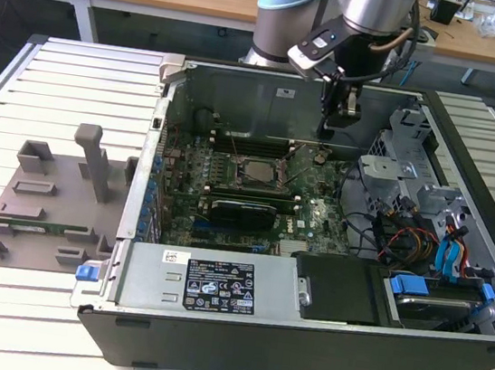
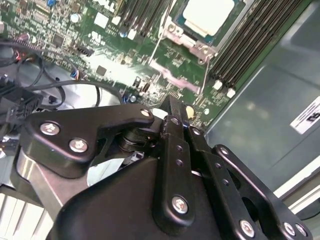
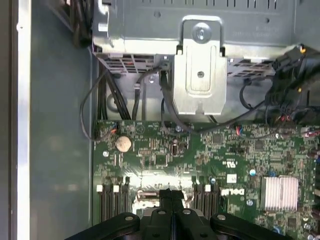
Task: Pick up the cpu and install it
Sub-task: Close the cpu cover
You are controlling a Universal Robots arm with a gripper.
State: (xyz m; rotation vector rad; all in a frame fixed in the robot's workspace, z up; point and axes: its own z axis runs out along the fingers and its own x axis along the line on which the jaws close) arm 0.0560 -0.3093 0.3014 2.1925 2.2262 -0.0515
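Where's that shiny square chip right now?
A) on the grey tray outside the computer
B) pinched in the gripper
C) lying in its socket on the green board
C: the cpu lies in the socket on the motherboard, apart from the shut gripper.

- arm (image 1: 284,12): stands behind the computer case (image 1: 298,351), reaching in over its rear wall.
- wrist (image 1: 380,11): near vertical above the case's open side.
- gripper (image 1: 325,133): points down inside the case.
- fingers (image 3: 164,200): pressed together, nothing between them.
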